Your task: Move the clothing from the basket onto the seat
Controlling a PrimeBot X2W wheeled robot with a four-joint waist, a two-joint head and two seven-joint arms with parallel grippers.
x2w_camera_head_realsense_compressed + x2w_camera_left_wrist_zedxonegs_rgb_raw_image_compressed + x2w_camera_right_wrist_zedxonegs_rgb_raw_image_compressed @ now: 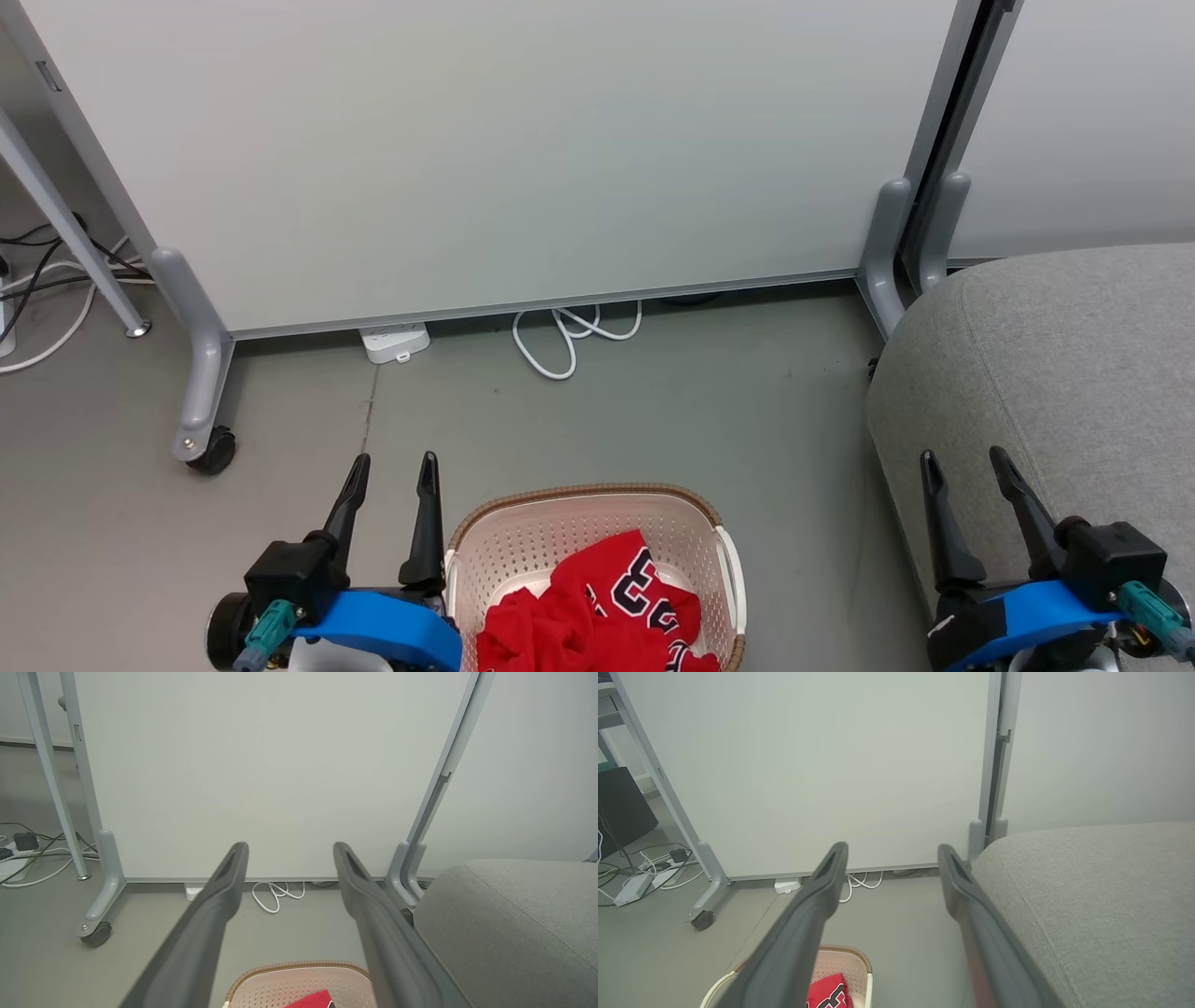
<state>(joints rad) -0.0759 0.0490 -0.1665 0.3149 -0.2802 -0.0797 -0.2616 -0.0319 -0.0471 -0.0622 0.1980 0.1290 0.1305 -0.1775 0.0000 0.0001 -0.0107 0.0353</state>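
Red clothing [597, 616] with black-and-white numerals lies bunched in the cream basket [523, 537] with a brown woven rim, low in the middle of the head view. The light grey seat [1055, 373] stands on the right. My left gripper [392, 465] hangs open just left of the basket, nothing between its fingers. My right gripper [962, 459] is open over the seat's front left edge, empty. In the left wrist view the basket rim [299, 967] and a corner of the clothing [310, 1000] show between the fingers. The right wrist view has the basket [843, 956], the clothing [829, 994] and the seat [1101, 896].
A white partition panel [485, 149] on grey castor legs [201, 373] stands behind the basket. A white power strip [397, 341] and looped cable [565, 336] lie at its foot. More cables [47, 280] trail at the far left. Grey floor [653, 420] lies between basket and panel.
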